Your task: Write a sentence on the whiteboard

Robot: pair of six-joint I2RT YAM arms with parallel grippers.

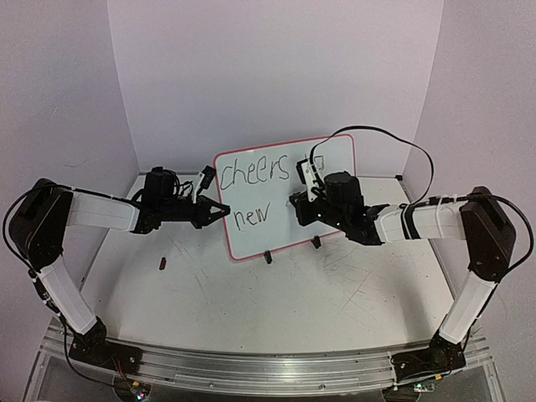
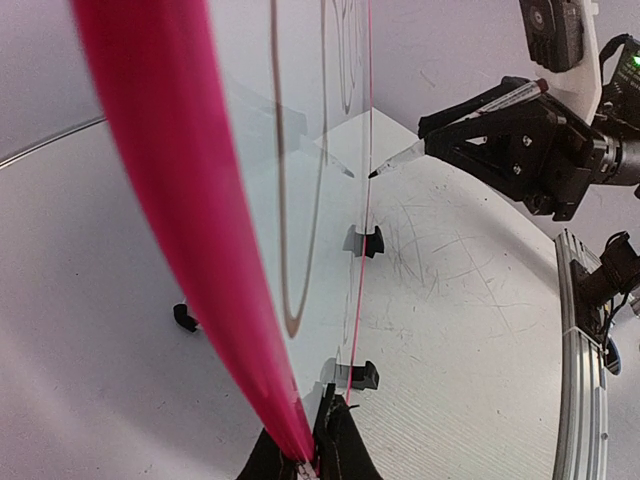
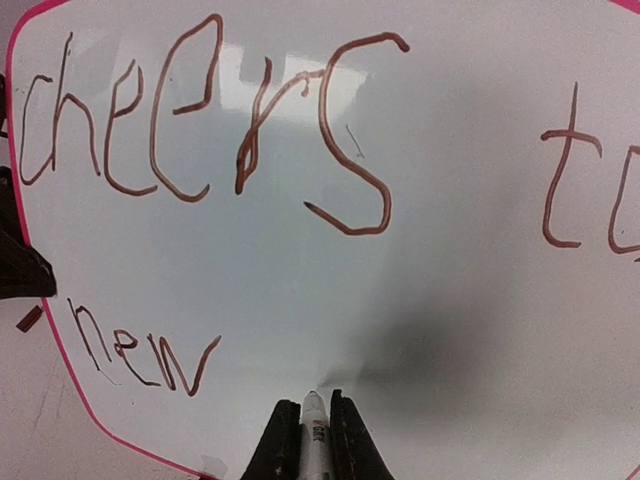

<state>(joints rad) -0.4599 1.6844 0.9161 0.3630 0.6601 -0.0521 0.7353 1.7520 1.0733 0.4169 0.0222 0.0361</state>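
Note:
The whiteboard (image 1: 276,205) stands upright on two black clip feet at mid-table, white with a red-pink rim. Its lettering (image 3: 210,130) reads "cheers to" on top and "new" (image 3: 140,350) below. My left gripper (image 1: 219,211) is shut on the board's left rim (image 2: 190,230). My right gripper (image 1: 295,206) is shut on a white marker (image 3: 314,440). The marker's tip (image 2: 378,171) points at the board's lower middle, right of "new"; I cannot tell whether it touches the surface.
A small dark marker cap (image 1: 162,263) lies on the table left of the board. One clip foot (image 2: 362,241) and another (image 2: 358,375) stand on the scratched white tabletop. White walls close in the back and sides. A metal rail (image 1: 268,364) runs along the near edge.

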